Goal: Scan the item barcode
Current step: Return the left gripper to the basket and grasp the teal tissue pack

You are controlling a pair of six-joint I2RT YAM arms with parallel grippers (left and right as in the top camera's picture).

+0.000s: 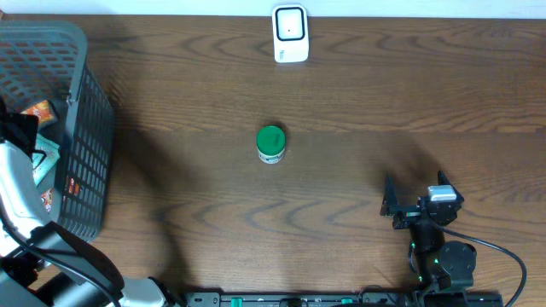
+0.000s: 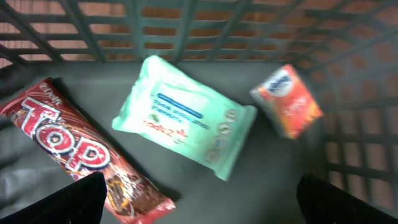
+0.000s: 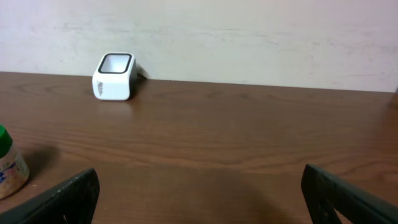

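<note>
My left gripper hangs open inside the grey basket, above its floor, with nothing between its fingers. Below it lie three items: a red TOP chocolate bar at the left, a mint-green wipes pack in the middle and a small orange packet at the right. No barcode shows on any of them. The white scanner stands at the table's far edge. My right gripper is open and empty near the front right of the table, facing the scanner.
A small jar with a green lid stands upright mid-table; it also shows at the right wrist view's left edge as the jar. The basket's mesh walls close round the left gripper. A pale wall rises behind the table.
</note>
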